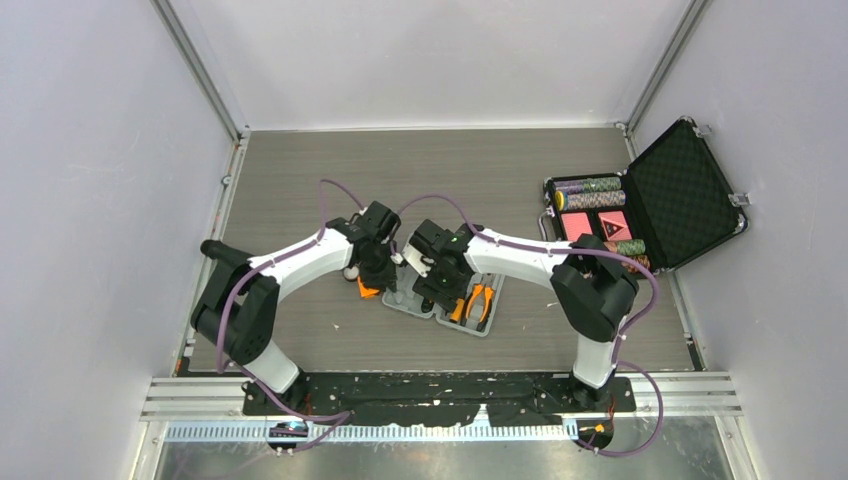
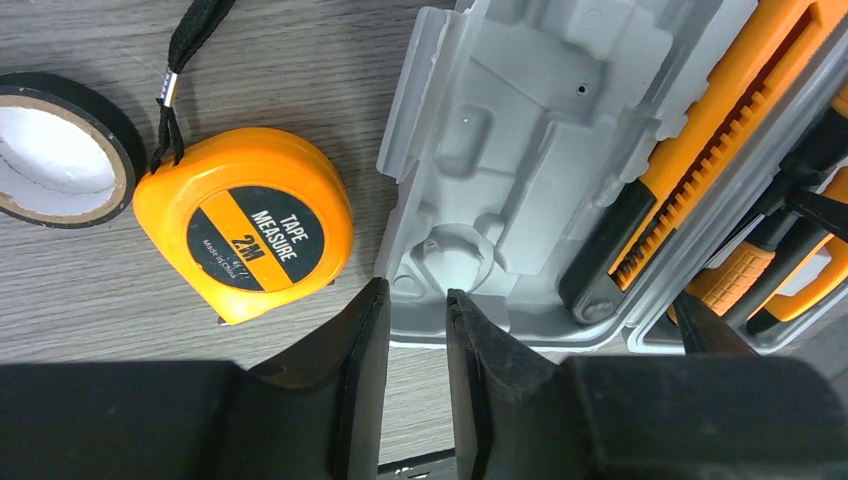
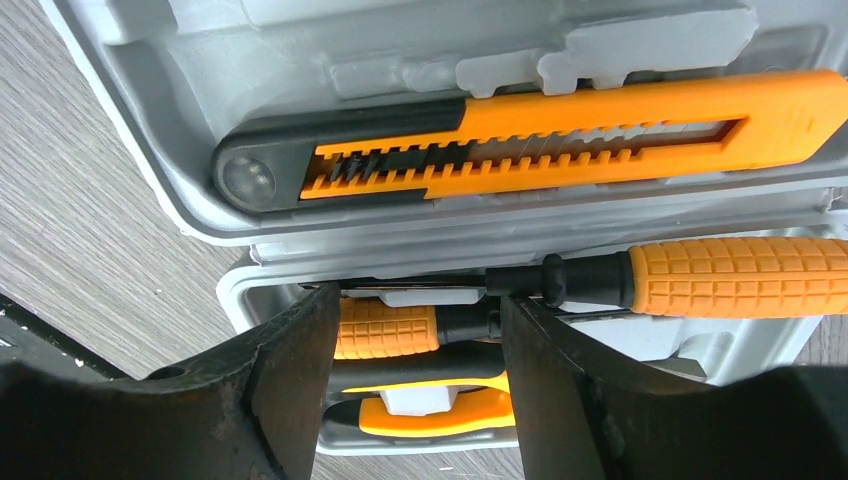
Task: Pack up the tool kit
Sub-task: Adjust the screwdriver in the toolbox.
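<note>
The tape measure (image 2: 243, 225) lay just left of the case (image 2: 500, 150), nearest your left gripper (image 2: 415, 292), a little apart and empty; your right gripper (image 3: 420, 300) gaped empty too.

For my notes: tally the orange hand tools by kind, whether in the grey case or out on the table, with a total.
Tape measure: 1
Utility knife: 1
Screwdrivers: 2
Pliers: 1
Total: 5
</note>
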You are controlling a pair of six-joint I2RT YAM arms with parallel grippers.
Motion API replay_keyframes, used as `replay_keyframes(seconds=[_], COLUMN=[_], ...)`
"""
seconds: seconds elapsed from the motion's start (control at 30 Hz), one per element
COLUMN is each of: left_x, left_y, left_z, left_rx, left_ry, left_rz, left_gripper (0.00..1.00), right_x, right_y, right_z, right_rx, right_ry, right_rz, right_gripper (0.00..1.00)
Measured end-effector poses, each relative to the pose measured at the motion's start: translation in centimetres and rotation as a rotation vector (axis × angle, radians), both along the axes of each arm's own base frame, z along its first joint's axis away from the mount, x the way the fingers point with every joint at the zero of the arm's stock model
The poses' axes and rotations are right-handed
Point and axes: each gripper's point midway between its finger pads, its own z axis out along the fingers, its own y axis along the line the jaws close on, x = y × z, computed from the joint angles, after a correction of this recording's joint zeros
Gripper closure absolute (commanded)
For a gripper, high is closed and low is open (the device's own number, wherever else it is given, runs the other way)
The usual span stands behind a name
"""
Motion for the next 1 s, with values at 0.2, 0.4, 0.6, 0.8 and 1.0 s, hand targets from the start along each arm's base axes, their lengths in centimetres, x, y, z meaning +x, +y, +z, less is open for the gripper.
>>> replay_keyframes(seconds=[0.2,0.4,0.6,0.8,1.0], left_x=[0.0,0.0,0.0,0.0,0.0], left_y=[0.1,0.1,0.1,0.1,0.0], left_z=[0.0,0.0,0.0,0.0,0.0], left_rx=[0.001,0.002,0.001,0.001,-0.001], left_ry=[0.001,0.002,0.000,0.002,0.001], left_rz=[0.002,0.001,0.002,0.002,0.001], left_gripper=[0.72,0.72,0.72,0.72,0.72], right_x=[0.0,0.2,0.8,1.0,1.2], right_y=[0.0,-0.1,-0.4,-0.4,-0.5], right_z=[0.2,0.6,0.8,1.0,1.2], right_rx=[0.000,-0.014,-0.038,-0.042,-0.046], right_ry=[-0.003,-0.031,-0.071,-0.078,-0.083], right_rz=[0.000,-0.004,0.003,0.022,0.044], right_gripper=[0.35,0.34,0.31,0.10,0.04])
